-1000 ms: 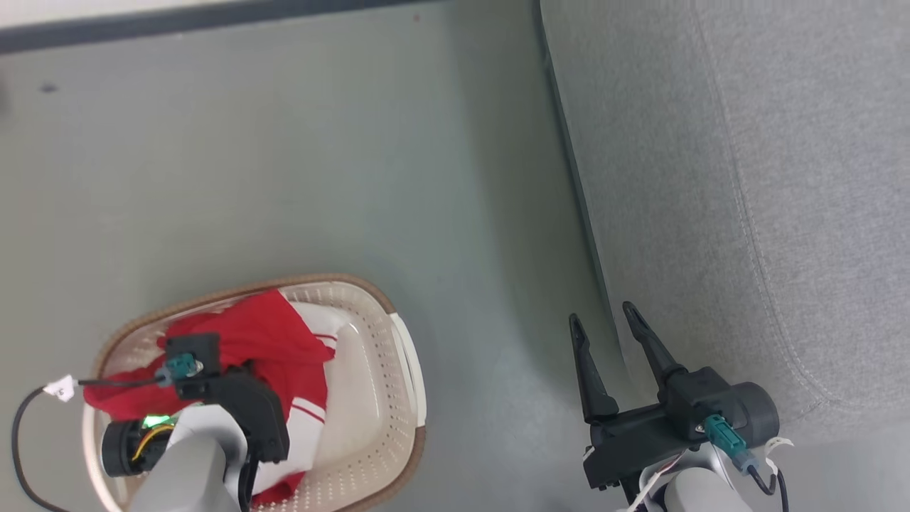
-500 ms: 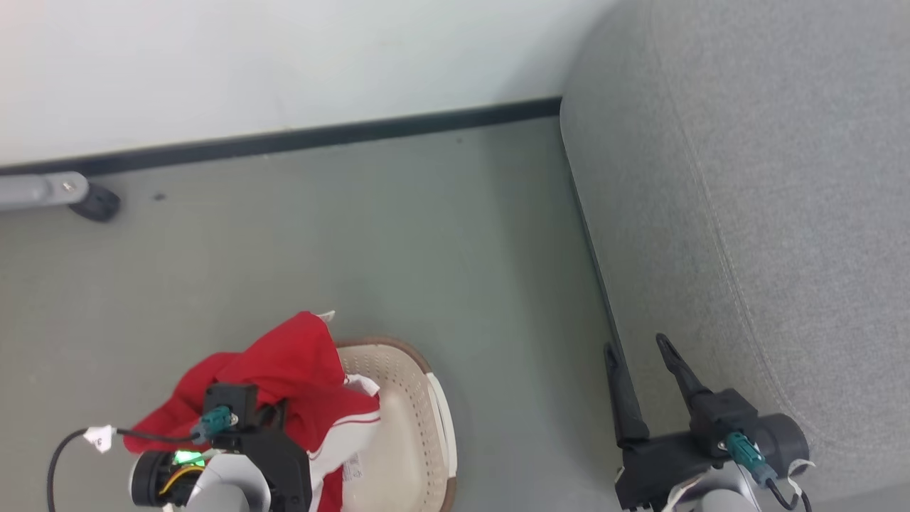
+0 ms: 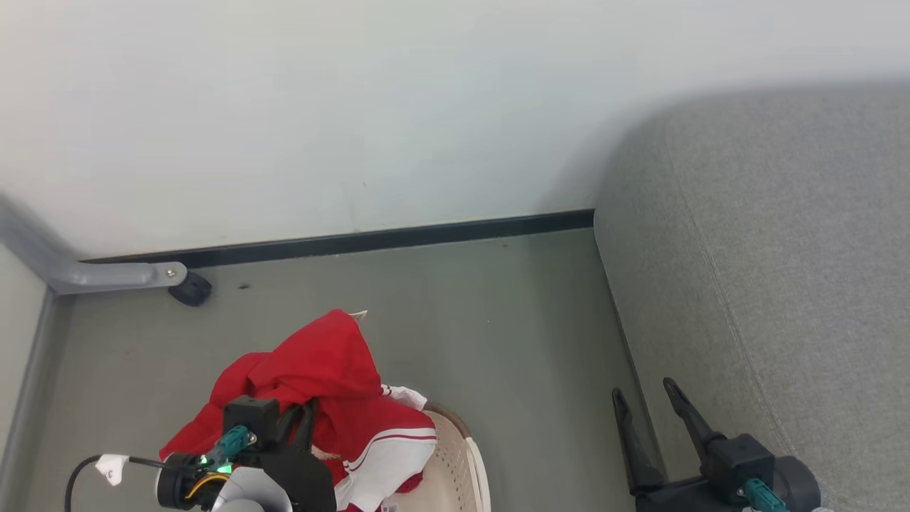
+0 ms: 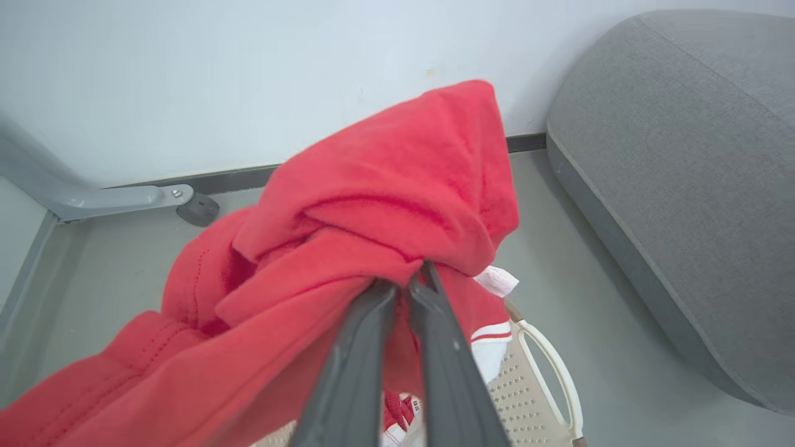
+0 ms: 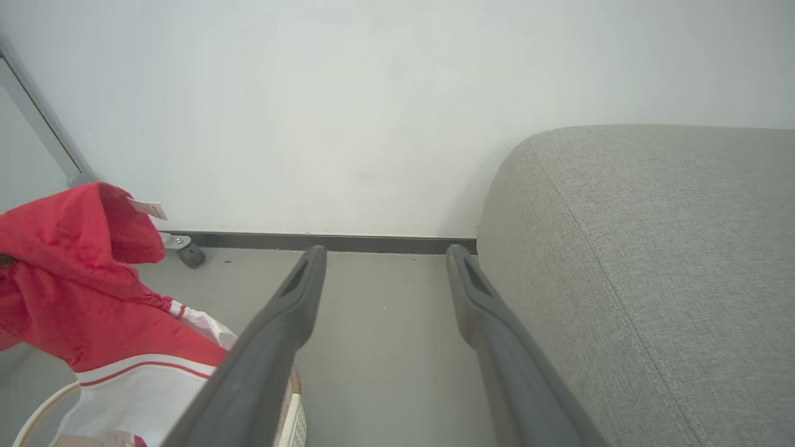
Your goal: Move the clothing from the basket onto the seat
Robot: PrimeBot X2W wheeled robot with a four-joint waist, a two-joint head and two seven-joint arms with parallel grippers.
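Left end effector (image 4: 407, 278) is clenched on the clothing (image 4: 385, 205). Fingers nearly together, with a fold of red fabric pinched at the tips.

Garment is bunched, no clean outline. In the left wrist view its long axis runs from lower left up to a peak at upper right, and the peak points at the wall (image 4: 248, 74). The bulk sits beyond and above the fingertips. Fabric drapes down both sides of the fingers and a red tail runs off lower left.

Head view gives the placement. The clothing is above the basket (image 3: 466, 462), which stands on the floor (image 3: 498, 320) at the bottom edge, partly cut off. The lower fabric reaches down inside.

Right wrist view gives the detail: a small white label (image 5: 148, 209) sticks out at the red peak, and a white panel with a thin red stripe hangs lowest, toward the basket rim.

Right end effector (image 3: 643, 387) is released, fingers well apart, nothing between them, just beside the seat (image 3: 782, 284) edge. The seat is to the robot's right, well apart from the clothing, with bare floor between.

Black caster (image 3: 190, 290) on a grey leg sits by the wall, beyond the clothing.
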